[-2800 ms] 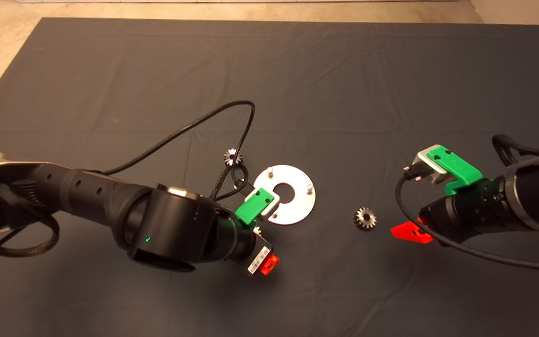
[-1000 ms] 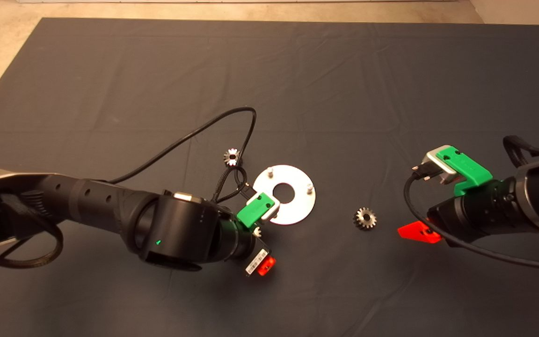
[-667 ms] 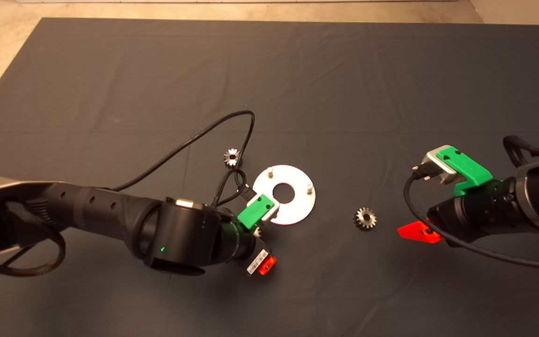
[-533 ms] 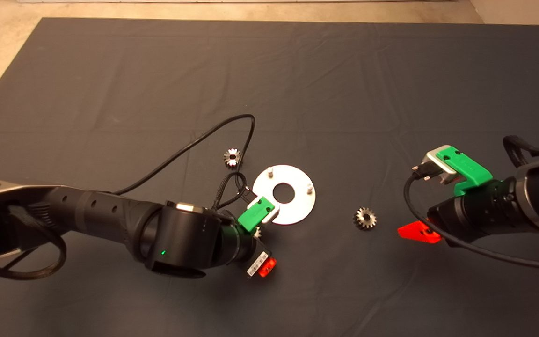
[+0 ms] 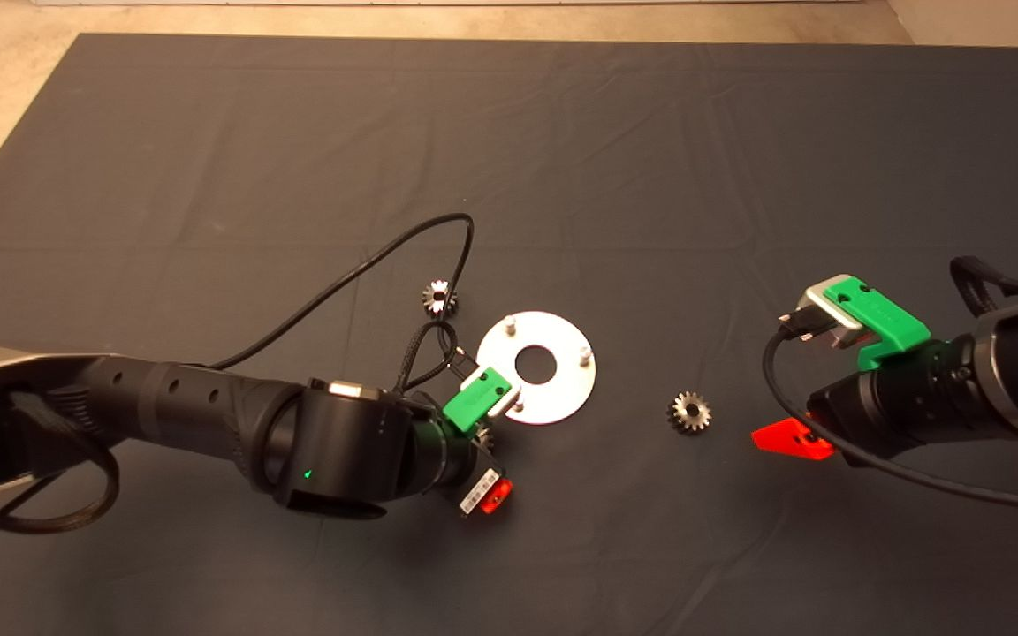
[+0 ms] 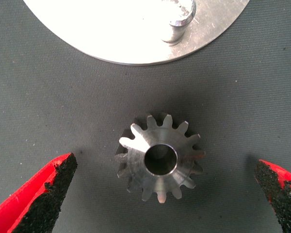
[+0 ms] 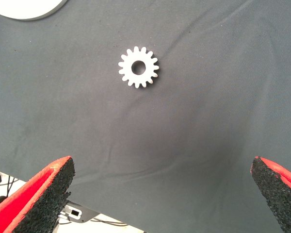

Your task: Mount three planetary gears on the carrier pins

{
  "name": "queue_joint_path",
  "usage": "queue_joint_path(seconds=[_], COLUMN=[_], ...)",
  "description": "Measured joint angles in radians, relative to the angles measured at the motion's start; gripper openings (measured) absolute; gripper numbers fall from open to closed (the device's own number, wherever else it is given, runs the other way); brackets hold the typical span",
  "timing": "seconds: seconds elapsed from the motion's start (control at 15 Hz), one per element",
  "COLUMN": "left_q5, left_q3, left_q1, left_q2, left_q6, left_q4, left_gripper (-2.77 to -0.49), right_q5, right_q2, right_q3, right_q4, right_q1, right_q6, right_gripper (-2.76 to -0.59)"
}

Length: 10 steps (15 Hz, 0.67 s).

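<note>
A: What is different from a moment ago?

B: The left pincer has moved down closer to the mat, beside the disc. More of the disc's near edge is free now, and the pin there shows beside the green mount. The cable loop shifted slightly too. The right pincer has not moved.

A: Where are the gears?

B: One gear lies flat on the mat between the left fingers, just beside the disc's rim but not touching it. The fingers stand wide apart and touch nothing. The second gear lies at the upper left of the disc, near the cable. The third gear is on the right of the disc, between it and the right pincer.

A: And the right pincer?

B: It hangs over the mat with fingers spread, holding nothing; its wrist view shows the third gear ahead of it.

A: The pins?

B: All three stand bare; no gear is on any of them. The left arm hides the first gear almost fully in the head view.
</note>
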Motion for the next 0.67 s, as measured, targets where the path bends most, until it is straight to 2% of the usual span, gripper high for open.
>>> queue_joint_path(seconds=[0.13,0.27,0.4,0.67], left_q5=[0.001,0.0,0.0,0.0], left_q3=[-0.008,-0.01,-0.01,-0.01], left_q1=[0.0,0.0,0.01,0.014], left_q2=[-0.001,-0.003,-0.003,-0.002], left_q6=[0.003,0.004,0.004,0.004], left_q4=[0.011,0.025,0.035,0.049], left_gripper=[-0.73,-0.74,-0.88,-0.88], right_q5=[0.0,0.0,0.0,0.0], right_q2=[0.0,0.0,0.0,0.0], right_q3=[0.0,0.0,0.001,0.003], right_q4=[0.002,0.004,0.01,0.02], right_q1=[0.0,0.0,0.004,0.006], right_q6=[0.0,0.0,0.0,0.0], right_gripper=[-0.63,-0.63,-0.63,-0.63])
